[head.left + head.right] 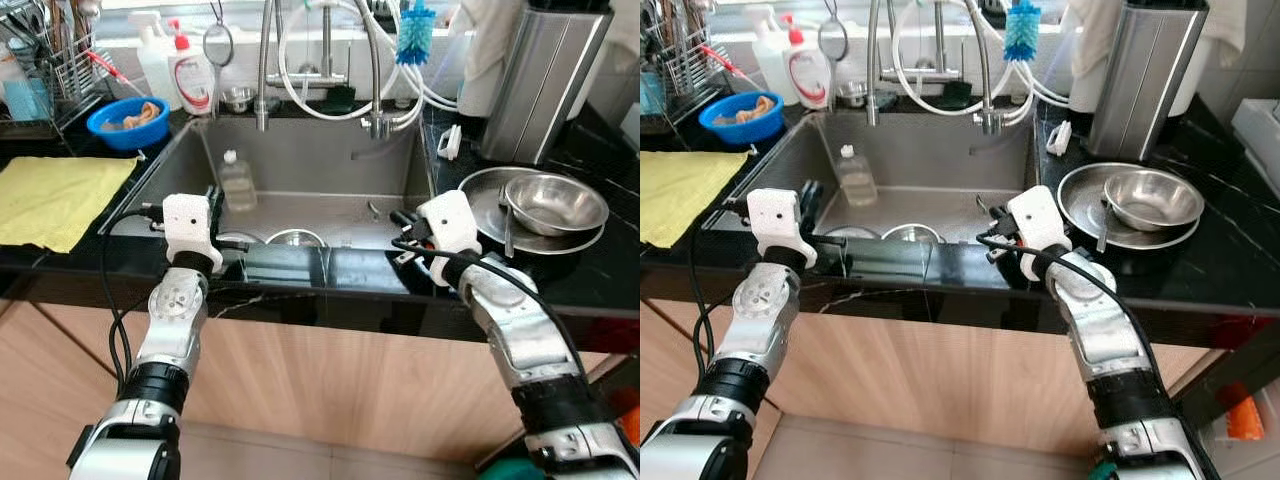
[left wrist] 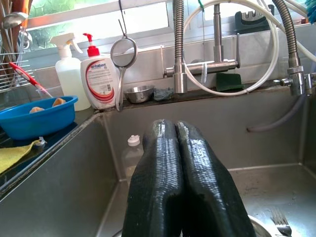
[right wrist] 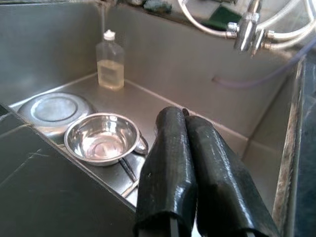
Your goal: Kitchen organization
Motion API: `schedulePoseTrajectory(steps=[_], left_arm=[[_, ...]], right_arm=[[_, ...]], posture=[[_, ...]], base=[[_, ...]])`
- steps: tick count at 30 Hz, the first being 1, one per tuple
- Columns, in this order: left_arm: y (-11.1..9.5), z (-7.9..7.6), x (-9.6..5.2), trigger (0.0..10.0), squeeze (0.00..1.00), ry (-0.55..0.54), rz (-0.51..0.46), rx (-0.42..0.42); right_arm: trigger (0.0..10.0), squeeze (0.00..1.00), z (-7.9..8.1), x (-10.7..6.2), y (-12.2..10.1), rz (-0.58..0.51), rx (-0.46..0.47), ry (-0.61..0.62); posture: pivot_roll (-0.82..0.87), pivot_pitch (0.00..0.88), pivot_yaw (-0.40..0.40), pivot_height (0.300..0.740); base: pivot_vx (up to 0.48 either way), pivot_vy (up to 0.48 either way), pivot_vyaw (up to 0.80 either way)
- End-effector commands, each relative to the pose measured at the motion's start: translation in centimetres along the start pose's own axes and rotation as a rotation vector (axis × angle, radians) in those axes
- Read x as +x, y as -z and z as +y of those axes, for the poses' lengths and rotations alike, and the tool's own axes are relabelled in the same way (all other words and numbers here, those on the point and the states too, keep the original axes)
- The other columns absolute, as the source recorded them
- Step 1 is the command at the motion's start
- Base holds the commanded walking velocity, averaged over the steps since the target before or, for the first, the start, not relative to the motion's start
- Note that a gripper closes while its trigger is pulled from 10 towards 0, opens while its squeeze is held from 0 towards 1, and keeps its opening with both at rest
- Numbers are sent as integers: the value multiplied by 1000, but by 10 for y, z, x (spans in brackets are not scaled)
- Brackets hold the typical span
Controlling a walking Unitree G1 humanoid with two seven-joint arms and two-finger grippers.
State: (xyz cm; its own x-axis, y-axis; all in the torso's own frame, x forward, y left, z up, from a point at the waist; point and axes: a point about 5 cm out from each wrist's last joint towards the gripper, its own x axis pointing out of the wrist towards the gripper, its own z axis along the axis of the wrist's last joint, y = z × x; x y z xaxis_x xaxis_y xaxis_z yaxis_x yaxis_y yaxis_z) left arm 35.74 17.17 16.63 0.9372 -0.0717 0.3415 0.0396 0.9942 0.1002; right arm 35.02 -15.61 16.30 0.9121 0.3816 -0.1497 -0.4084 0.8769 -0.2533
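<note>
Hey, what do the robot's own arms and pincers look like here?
Both arms are silver metal with black joint bands and loose black cables. Each wrist carries a white plastic housing. The left pincer and right pincer each have two long, black, rounded fingers with a glossy, faintly textured surface.

A small steel bowl (image 3: 102, 138) is seen upright and empty on the sink (image 1: 300, 160) floor, just beside an overturned steel plate (image 3: 54, 109). A small clear bottle (image 3: 110, 61) of yellowish liquid, white-capped, is stood upright against the sink's back wall.
</note>
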Motion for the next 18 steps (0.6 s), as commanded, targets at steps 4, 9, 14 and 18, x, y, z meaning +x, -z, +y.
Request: schedulePoseTrajectory(steps=[4,9,14,18], left_arm=[[-1,6,-2,10000,0,-16,-4,24],[0,7,-2,10000,0,-18,-1,24],[-1,5,-1,10000,0,-14,0,23],[-1,5,-1,10000,0,-13,0,23]], right_arm=[[10000,8,-8,4,-5,-27,34,37],[10000,1000,-12,5,-6,-41,41,55],[10000,1000,-14,5,-9,-61,55,63],[10000,1000,-17,4,-18,-116,19,100]], posture=[[-23,0,55,740],[-28,0,59,740],[-31,0,62,740],[-30,0,62,740]], base=[[0,0,0],[0,0,0],[0,0,0],[0,0,0]])
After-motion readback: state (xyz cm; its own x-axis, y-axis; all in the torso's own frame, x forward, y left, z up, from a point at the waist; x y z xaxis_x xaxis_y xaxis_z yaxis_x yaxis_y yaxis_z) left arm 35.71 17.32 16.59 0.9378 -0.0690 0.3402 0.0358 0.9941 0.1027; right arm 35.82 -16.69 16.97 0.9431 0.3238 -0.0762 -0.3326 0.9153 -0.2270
